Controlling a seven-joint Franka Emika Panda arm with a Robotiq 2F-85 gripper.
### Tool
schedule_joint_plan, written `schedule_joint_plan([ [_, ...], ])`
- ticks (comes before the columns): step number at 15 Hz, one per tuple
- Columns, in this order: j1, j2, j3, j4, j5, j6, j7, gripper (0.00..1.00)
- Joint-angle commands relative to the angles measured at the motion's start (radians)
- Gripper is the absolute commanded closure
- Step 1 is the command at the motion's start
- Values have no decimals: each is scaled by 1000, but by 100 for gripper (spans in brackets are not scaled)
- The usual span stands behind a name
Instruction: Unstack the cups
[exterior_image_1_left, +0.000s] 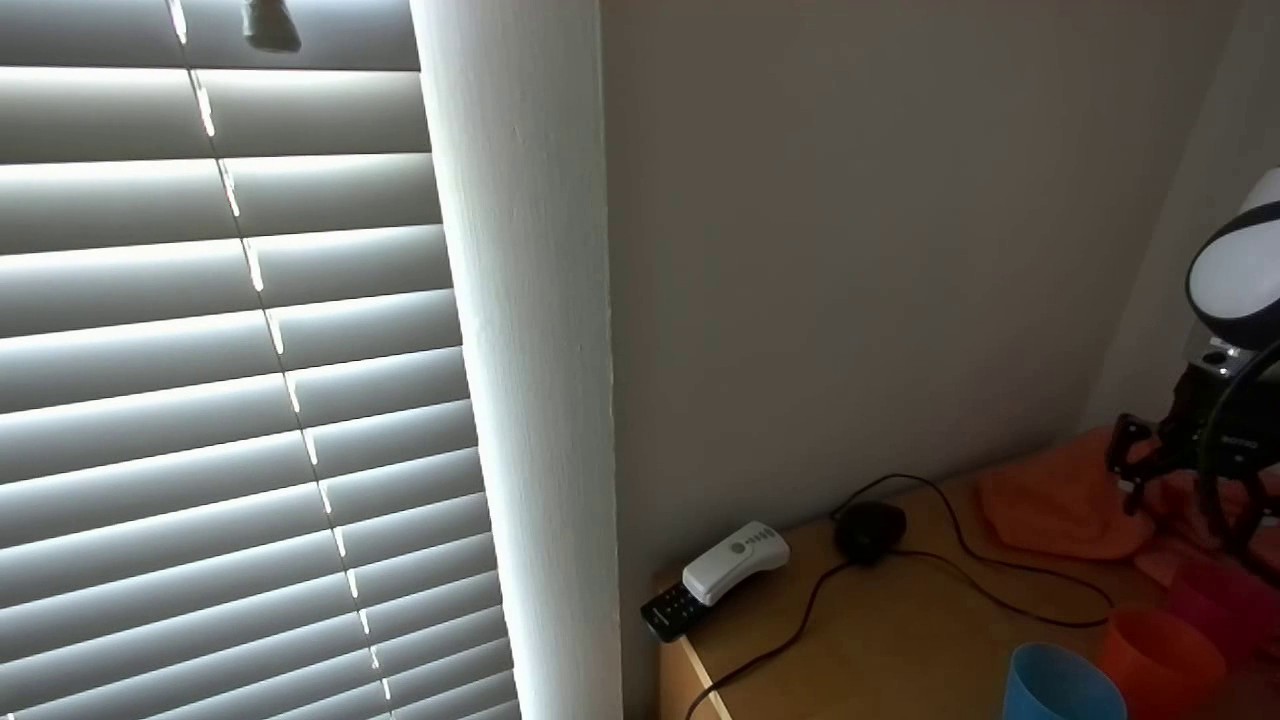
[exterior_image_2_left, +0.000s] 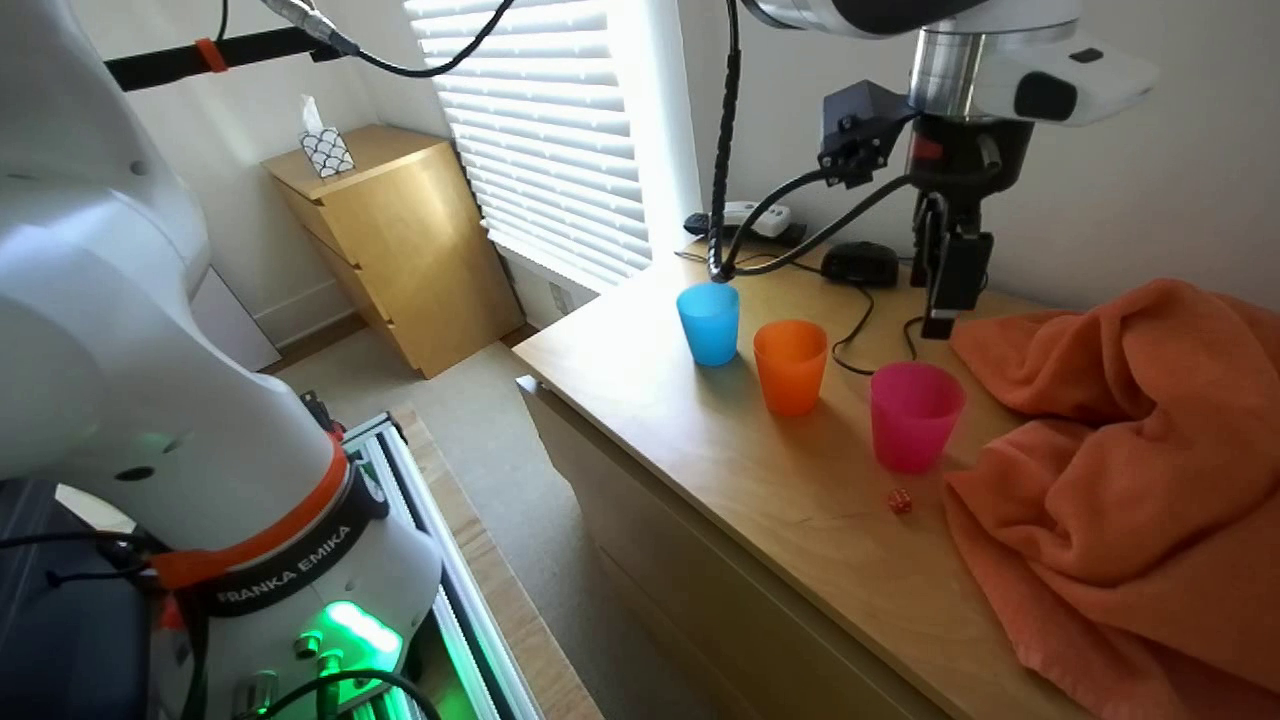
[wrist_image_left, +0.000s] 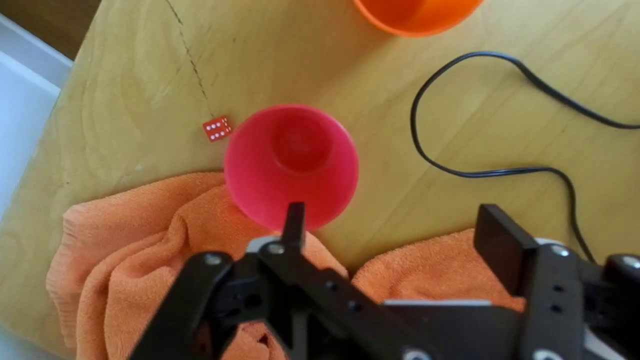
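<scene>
1. Hanging over the wooden top (exterior_image_2_left: 830, 520), the gripper (wrist_image_left: 395, 231) has its fingers well apart; in the wrist view, orange towel (exterior_image_2_left: 1150, 480) and bare wood show between them.
2. Along the front edge runs a strip of bare wood; inward of it stand the blue cup (exterior_image_2_left: 708, 328), orange cup (exterior_image_2_left: 790, 370) and pink cup (exterior_image_2_left: 914, 422), upright and unstacked, with gaps between neighbours.
3. Room is tightest at the pink cup: the towel lies just beside it, and I cannot tell whether they touch. A red die (wrist_image_left: 217, 128) sits near it.
4. A black cable (wrist_image_left: 490, 174) bends across the wood in the wrist view, apart from both visible cups.
5. The surface is pale, with a thin dark line close to the die. Beyond are a slatted blind (exterior_image_2_left: 540, 120) and a chest of drawers (exterior_image_2_left: 440, 260) bearing a tissue box (exterior_image_2_left: 326, 152).
6. Counted: three cups, one die, one towel, one white remote (exterior_image_1_left: 736, 563), one black remote (exterior_image_1_left: 674, 611).
</scene>
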Motion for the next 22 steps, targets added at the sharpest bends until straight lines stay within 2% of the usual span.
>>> schedule_joint_plan([
  [1,6,-142,3,-86,-6,-70,-148,0],
  [5,4,-230,15,-116,6,-181,-356,0],
  [8,8,-284,19,-136,-13,-249,-458,0],
  [16,11,-387,25,-207,-27,-243,-553,0],
  [17,12,-333,24,-159,-8,-243,-538,0],
  [22,13,-357,24,-175,-12,-243,-545,0],
])
